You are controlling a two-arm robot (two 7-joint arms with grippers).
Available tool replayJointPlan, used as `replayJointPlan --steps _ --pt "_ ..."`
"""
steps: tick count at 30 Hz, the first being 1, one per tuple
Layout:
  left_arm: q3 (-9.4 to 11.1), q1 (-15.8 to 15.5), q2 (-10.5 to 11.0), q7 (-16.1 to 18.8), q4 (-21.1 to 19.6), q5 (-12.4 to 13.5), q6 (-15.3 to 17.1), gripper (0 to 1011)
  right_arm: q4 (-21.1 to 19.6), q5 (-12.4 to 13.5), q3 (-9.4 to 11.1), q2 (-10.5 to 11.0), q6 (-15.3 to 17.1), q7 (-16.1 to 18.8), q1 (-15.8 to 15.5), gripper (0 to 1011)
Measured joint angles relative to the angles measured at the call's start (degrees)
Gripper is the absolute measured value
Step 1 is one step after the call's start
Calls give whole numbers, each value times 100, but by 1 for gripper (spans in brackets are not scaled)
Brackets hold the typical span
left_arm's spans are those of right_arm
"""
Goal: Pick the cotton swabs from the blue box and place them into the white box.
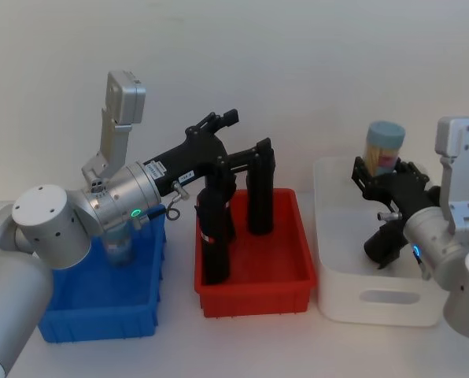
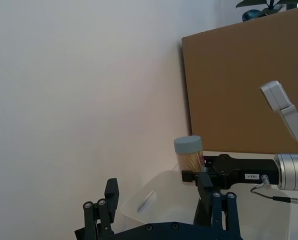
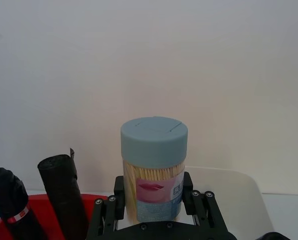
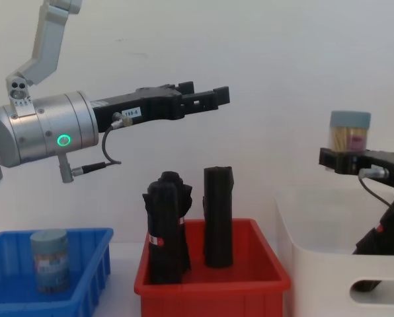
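Above the white box, one jar of cotton swabs is pinched upright between the fingers of the right gripper, held clear of the bin's rim and not yet lowered or released. No jar can be seen lying inside that bin yet. A second jar stands in the blue box, so by my reading at least one more transfer remains. Between the two bins sits a red bin of black cylinders. Raised over its near-left part, the left gripper has its fingers spread and empty.
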Motion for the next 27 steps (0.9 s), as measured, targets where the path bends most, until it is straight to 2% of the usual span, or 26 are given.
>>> replayJointPlan --steps 10,22,27 --pt "0 0 0 0 0 0 0 1004 8 58 -19 -69 100 220 137 657" --pt "0 0 0 0 0 0 0 1004 12 58 -39 -107 148 328 217 993" --pt "0 0 0 0 0 0 0 1004 12 58 -43 -115 160 351 238 1002"
